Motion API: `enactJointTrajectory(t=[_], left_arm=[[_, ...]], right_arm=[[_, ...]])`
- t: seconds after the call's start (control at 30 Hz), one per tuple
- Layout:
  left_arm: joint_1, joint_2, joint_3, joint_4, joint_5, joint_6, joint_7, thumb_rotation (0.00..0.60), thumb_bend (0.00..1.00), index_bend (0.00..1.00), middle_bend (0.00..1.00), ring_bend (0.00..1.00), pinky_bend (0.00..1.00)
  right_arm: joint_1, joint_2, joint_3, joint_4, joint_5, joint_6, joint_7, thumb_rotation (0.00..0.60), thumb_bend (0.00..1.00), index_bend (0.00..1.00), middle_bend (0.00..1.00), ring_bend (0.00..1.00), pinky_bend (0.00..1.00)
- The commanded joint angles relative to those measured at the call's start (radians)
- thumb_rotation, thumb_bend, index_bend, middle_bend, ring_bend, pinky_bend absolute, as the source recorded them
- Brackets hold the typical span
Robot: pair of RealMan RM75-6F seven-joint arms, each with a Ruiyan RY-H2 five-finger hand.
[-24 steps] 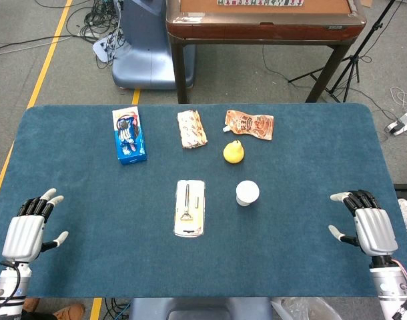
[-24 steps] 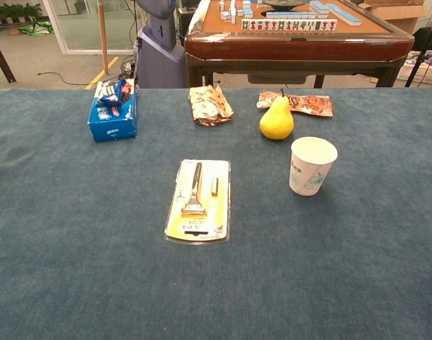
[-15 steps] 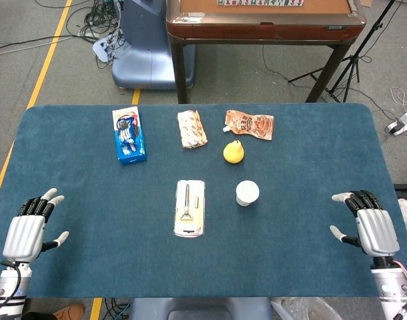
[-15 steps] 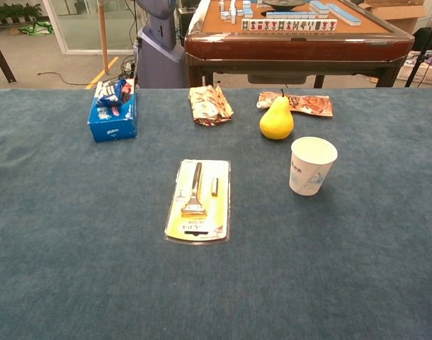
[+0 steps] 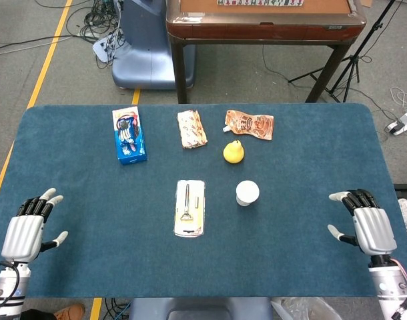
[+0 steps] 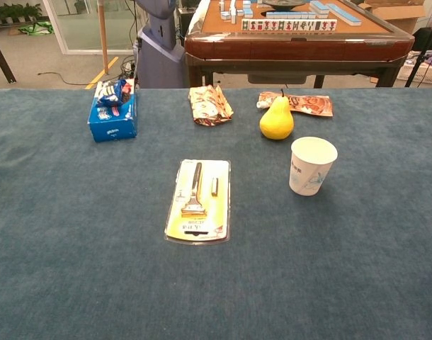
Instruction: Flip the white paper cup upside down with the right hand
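right robot hand [image 5: 369,228] flat over bench [image 5: 297,253] edge, fingers apart, empty; white paper cup [image 5: 247,193] upright, well apart.

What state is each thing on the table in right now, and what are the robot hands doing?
white paper cup: upright, mouth up, untouched.
pear: standing, stem up, behind the cup.
razor pack: lying flat, sealed.
blue box: lying at the far left.
patterned packet: lying crumpled.
orange pouch: lying flat behind the pear.
left robot hand: fingers apart, holding nothing.
right robot hand: fingers apart, holding nothing, well apart from the cup.
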Motion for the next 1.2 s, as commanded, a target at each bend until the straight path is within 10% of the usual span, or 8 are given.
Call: enactJointTrajectory(t=[0.03,1.2], left_arm=[[0.001,0.000,0.001,0.000,0.003,0.002,-0.002,0.600,0.15,0.22,0.13,0.16,0.13],[0.036,0.013,0.017,-0.005,0.011,0.032,-0.010,0.600,0.15,0.22,0.13,0.16,0.13]], right_arm=[[0.032,-0.001,0.009,-0.016,0.009,-0.045,-0.030,0.600,0.18,0.30,0.29,0.19,0.16],[0.501,-0.250,0.131,0.141,0.353,-0.544,-0.265,0.600,0.14,0.19,0.18,0.11,0.16]])
